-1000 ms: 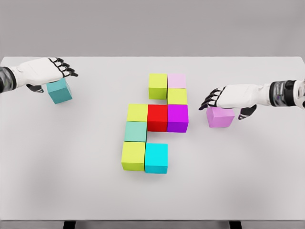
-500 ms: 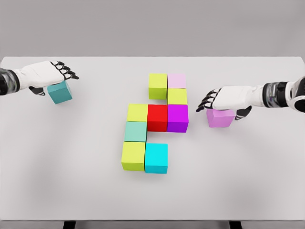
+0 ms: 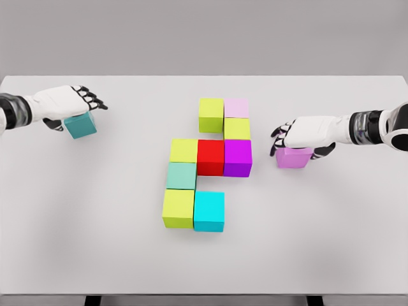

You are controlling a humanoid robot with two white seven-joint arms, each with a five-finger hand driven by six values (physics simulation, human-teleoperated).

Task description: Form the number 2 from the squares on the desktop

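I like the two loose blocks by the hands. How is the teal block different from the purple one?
The teal block sits far left under the left hand; the purple block sits right of the number, under the right hand. The teal one is turned askew; the purple one sits nearly square. Both are cubes apart from the assembled blocks.

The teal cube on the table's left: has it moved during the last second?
No. The teal cube has stayed where it was, under the left hand.
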